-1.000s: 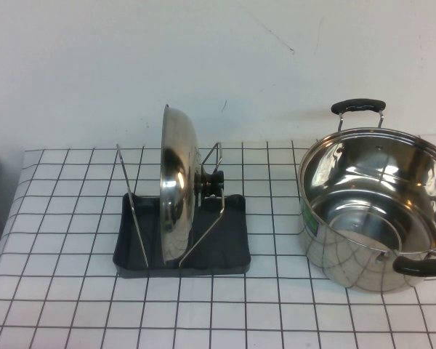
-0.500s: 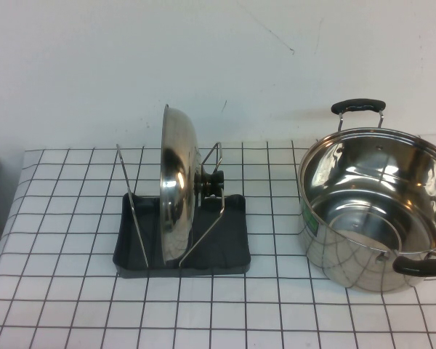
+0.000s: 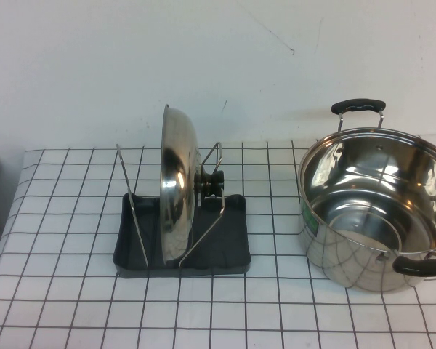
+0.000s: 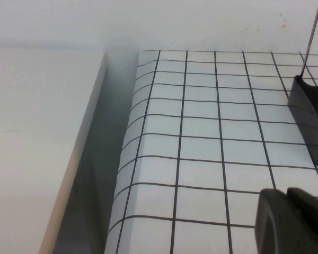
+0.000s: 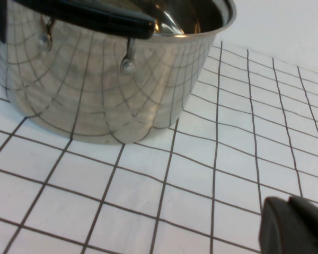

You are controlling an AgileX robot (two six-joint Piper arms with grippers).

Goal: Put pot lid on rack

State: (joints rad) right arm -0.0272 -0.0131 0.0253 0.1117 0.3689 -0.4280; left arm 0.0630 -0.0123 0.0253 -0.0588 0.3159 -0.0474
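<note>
The shiny steel pot lid (image 3: 177,179) stands on edge in the rack (image 3: 225,247), held between the silver wire uprights, with its black knob (image 3: 213,181) facing the pot. Neither arm shows in the high view. My left gripper (image 4: 286,198) is shut and empty, well above the checked cloth near the table's left edge; the rack's dark corner (image 4: 310,117) and one wire (image 4: 312,37) lie just beyond it. My right gripper (image 5: 289,203) is shut and empty, well above the cloth a short way from the pot.
A deep steel pot (image 3: 378,207) with black handles stands open at the right, also in the right wrist view (image 5: 106,69). The table's left edge drops beside a white surface (image 4: 37,137). A white wall runs behind the table.
</note>
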